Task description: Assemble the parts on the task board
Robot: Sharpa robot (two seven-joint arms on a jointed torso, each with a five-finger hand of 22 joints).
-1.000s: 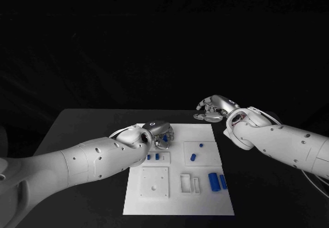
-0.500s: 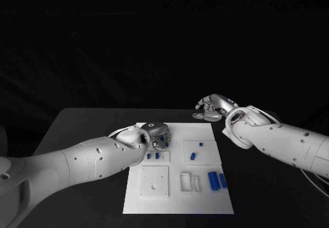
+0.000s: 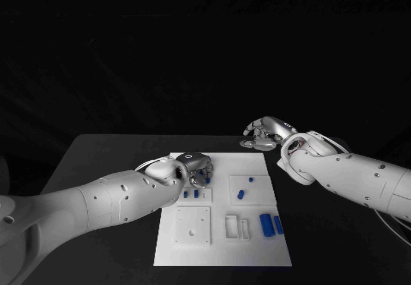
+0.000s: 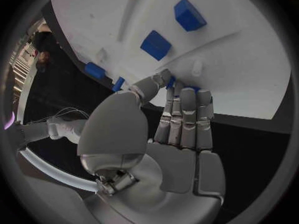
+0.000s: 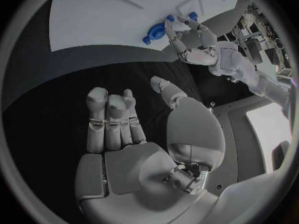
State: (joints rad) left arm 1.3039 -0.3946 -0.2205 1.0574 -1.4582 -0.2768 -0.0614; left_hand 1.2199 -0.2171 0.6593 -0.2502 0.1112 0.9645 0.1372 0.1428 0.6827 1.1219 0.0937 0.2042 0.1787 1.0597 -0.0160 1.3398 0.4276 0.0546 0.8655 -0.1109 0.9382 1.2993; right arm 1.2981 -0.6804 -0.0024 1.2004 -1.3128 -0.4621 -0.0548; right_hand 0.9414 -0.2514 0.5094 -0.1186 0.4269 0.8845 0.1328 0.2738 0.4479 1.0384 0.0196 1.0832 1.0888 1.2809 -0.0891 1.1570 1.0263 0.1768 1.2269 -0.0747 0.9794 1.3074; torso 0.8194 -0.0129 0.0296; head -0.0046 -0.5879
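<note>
The white task board (image 3: 223,252) lies mid-table. My left hand (image 3: 195,166) is down on its far left corner. In the left wrist view the thumb and fingertips (image 4: 187,97) close round a small blue part (image 4: 171,82), held against the board (image 4: 249,74); most of the part is hidden. Two small blue blocks (image 3: 191,194) lie just in front of that hand. My right hand (image 3: 265,133) hovers over the black table beyond the board's far right corner, fingers (image 5: 112,119) apart from the thumb, holding nothing. The right wrist view shows the left hand (image 5: 193,40) with blue pieces (image 5: 149,37) at its fingertips.
Two small blue parts (image 3: 242,193) lie in the board's middle right. Two long blue pieces (image 3: 271,225) lie side by side near its right edge. A raised white square plate (image 3: 193,225) and a slotted white holder (image 3: 237,228) sit on the near half. Black table (image 3: 103,160) surrounds the board.
My left hand has sunk a little lower and nearer onto the board, with more blue showing at its fingers. The right hand has drifted slightly back.
</note>
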